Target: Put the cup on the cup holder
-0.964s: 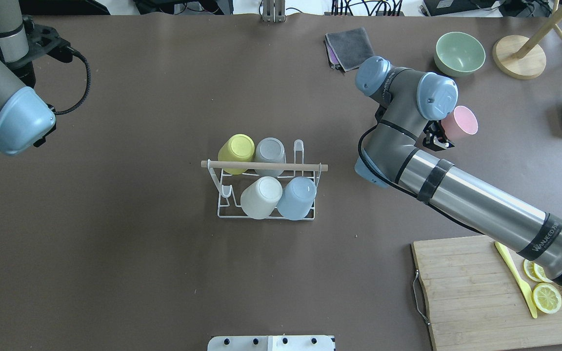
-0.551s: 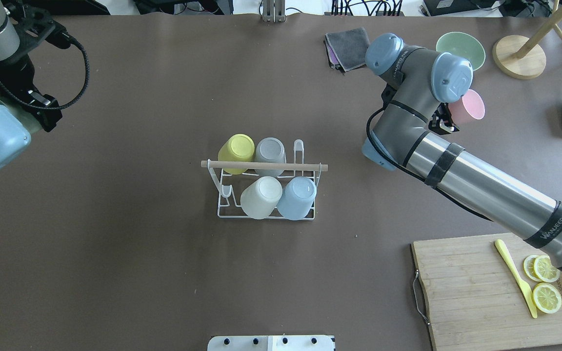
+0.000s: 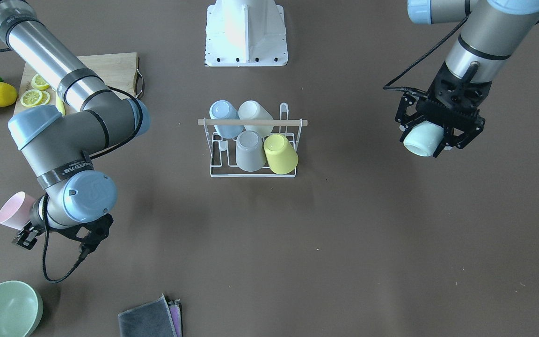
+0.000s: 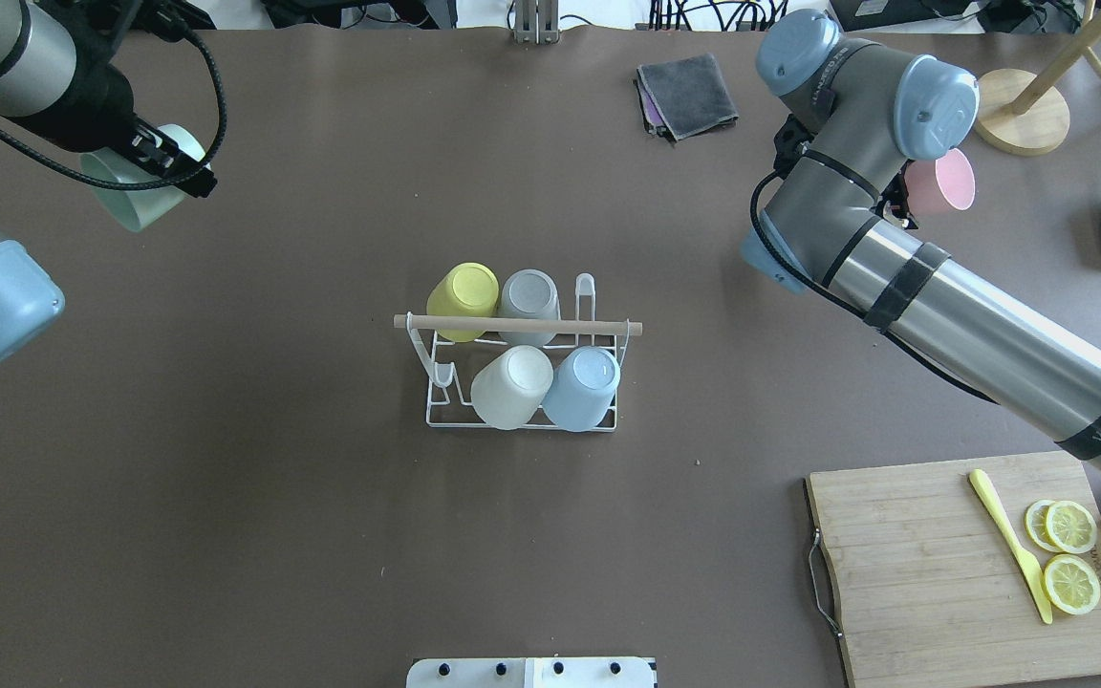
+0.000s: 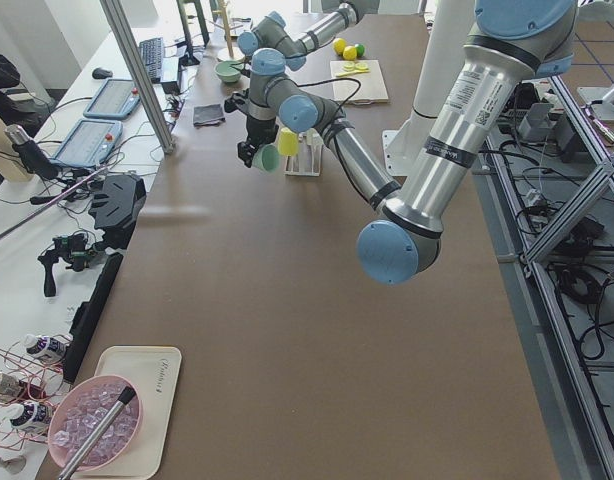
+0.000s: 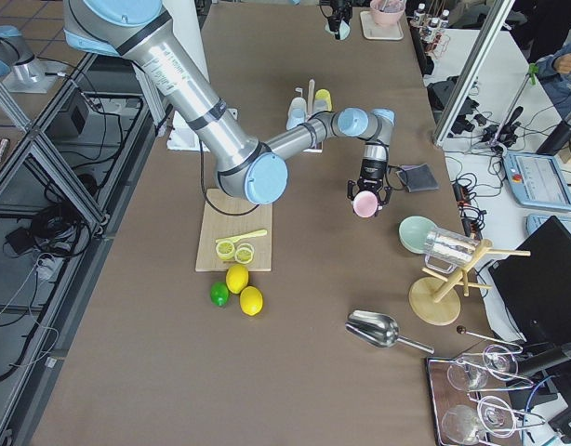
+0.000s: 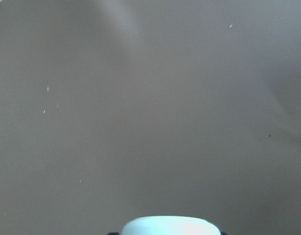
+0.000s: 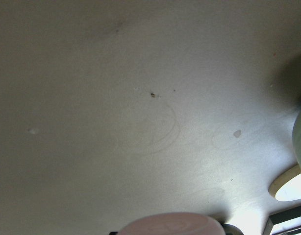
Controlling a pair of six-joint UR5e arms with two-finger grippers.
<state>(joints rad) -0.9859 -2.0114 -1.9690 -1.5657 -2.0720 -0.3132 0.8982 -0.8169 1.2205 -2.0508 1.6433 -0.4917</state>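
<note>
Front-facing view: my left claw (image 3: 431, 139), on the picture's right, is clamped on a mint cup (image 3: 419, 140). It is well apart from the cup holder (image 3: 213, 161), which stands at the centre of the brown surface (image 3: 344, 243). The holder carries four cups, mouth down and tilted. A blue cup (image 3: 222, 116) and a white cup (image 3: 255, 113) sit on the robot's side of its wooden handle (image 3: 251, 122). A grey cup (image 3: 250, 150) and a yellow cup (image 3: 281, 153) sit on the other side. Two prongs stand bare. My right claw (image 3: 24, 229), low on the picture's left, is closed on a pink cup (image 3: 13, 210); the wrist hides most of its fingers. A green bowl (image 3: 5, 309) in the corner looks empty.

Overhead view: the mint cup hangs far left of the holder. The pink cup is far right, half covered by an arm joint. A wooden board (image 4: 933, 592) holds lemon slices (image 4: 1071, 573) and a yellow knife (image 4: 1009, 545).

Left-side view: the mint cup is small here and lifted off the surface. At the near end, a pink dish (image 5: 92, 435) of pale cubes sits on a tray (image 5: 157, 400).

Right-side view: the pink cup hangs near the green bowl, too small for me to judge the jaws.

Left wrist view: only the mint cup's edge shows, cut off at the bottom, with bare surface beyond.

Right wrist view: the pink cup's edge is likewise cut off at the bottom. Pale shapes at the right edge are hard to make out.
</note>
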